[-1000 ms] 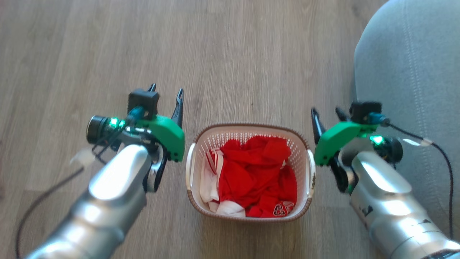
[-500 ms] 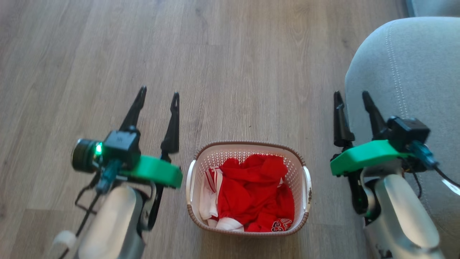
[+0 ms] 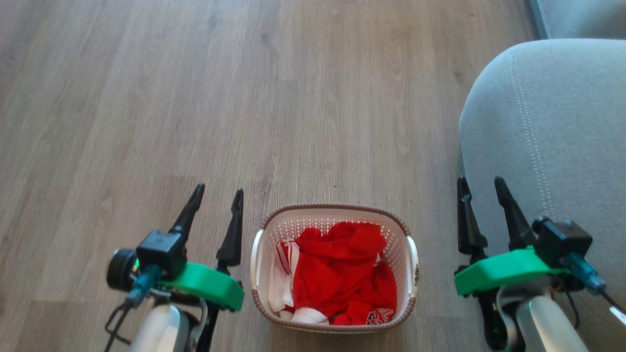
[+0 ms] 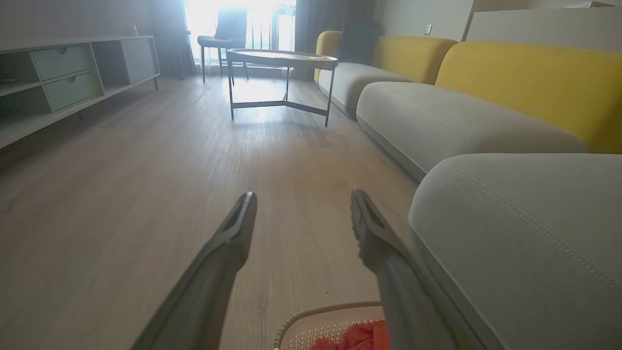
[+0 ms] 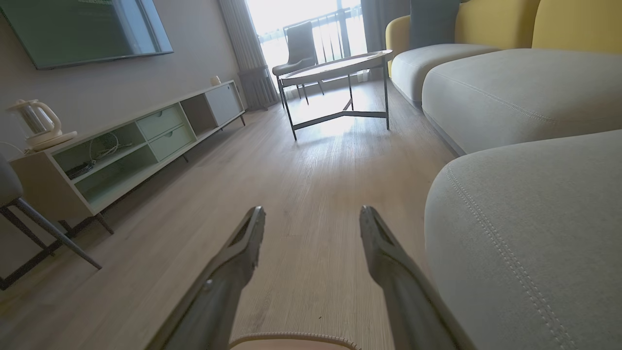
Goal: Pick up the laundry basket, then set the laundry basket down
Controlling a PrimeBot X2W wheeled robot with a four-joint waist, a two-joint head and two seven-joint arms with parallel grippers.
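Lower centre, white perforated brown-rimmed laundry basket [image 3: 332,209] on floor [image 3: 313,98]; left end effector [image 3: 219,189] and right end effector [image 3: 480,181] flank it, both wide, empty.

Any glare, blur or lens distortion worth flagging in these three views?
Head view: sharp and evenly lit, laundry basket crisp. Left wrist view: window blown out, its glare washing the floor by the table; left end effector soft, close to the lens. Right wrist view: window overexposed too; wide-angle stretch on the sofa.
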